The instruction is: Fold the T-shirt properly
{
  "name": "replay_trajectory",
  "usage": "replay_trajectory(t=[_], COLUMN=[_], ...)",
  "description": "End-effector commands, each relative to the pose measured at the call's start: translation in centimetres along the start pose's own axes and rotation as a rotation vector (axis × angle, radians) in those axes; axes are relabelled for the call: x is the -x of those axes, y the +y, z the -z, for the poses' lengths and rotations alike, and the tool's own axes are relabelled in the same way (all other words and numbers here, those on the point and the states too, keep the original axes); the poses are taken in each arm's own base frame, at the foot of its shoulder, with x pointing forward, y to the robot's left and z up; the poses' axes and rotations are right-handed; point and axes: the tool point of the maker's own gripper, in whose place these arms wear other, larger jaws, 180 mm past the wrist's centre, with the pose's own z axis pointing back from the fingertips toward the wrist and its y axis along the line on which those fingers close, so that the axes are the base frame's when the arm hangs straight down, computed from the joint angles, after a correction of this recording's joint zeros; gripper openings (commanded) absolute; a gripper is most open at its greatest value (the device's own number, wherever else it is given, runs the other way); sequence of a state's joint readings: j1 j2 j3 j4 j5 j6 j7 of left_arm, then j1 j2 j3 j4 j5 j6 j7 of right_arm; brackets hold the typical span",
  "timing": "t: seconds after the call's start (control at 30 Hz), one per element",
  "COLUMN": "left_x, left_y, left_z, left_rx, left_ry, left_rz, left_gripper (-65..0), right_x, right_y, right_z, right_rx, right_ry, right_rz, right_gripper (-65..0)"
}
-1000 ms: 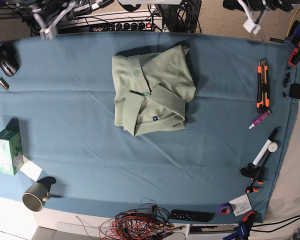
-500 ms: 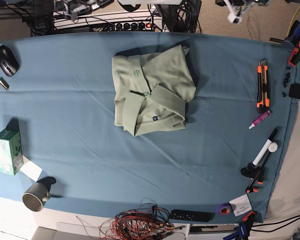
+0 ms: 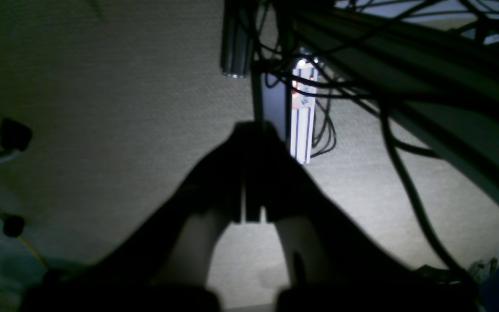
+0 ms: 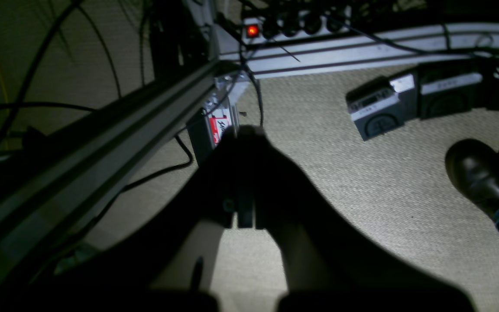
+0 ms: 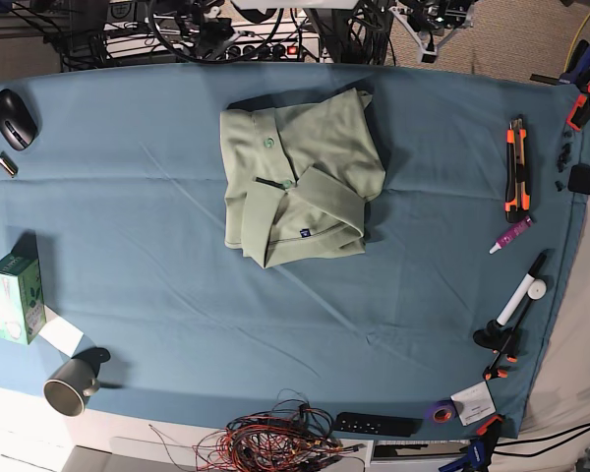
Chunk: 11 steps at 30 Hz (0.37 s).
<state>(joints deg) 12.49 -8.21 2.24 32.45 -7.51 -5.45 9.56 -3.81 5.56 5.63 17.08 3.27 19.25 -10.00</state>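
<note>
The T-shirt [image 5: 295, 177] lies folded into a compact sage-green packet on the teal table cloth [image 5: 157, 275], a little beyond the middle, collar and small dark label facing up. Neither gripper is near it. In the left wrist view my left gripper [image 3: 251, 134] is shut and empty, a dark silhouette over beige carpet behind the table. My right gripper [image 4: 245, 132] is likewise shut and empty, hanging over the floor beside an aluminium frame rail [image 4: 102, 143]. In the base view both arms only just show among the cables at the top edge.
A mouse [image 5: 14, 118], a green box [image 5: 16, 298] and a mug [image 5: 71, 385] sit along the left side. A utility knife [image 5: 516, 169], pink pen [image 5: 511, 236] and marker [image 5: 522, 292] lie at the right. Tangled wires [image 5: 275, 438] and a remote [image 5: 377, 425] occupy the front edge.
Both arms have swung inward along the far edge, behind the table, and have almost left the base view. The shirt has not moved.
</note>
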Motion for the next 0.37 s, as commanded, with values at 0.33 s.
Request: replay_trajectory(t=[0.33], left_x=[0.4], left_y=[-0.4], left_z=[0.1], left_rx=[-0.007], left_ry=[0.085], left_rz=[-0.006], left_gripper=[-65.0], right_x=[-0.3], right_y=[0.0], right_z=[0.0], right_rx=[0.008], right_ry=[0.022], right_rz=[0.091], right_gripper=[-65.0])
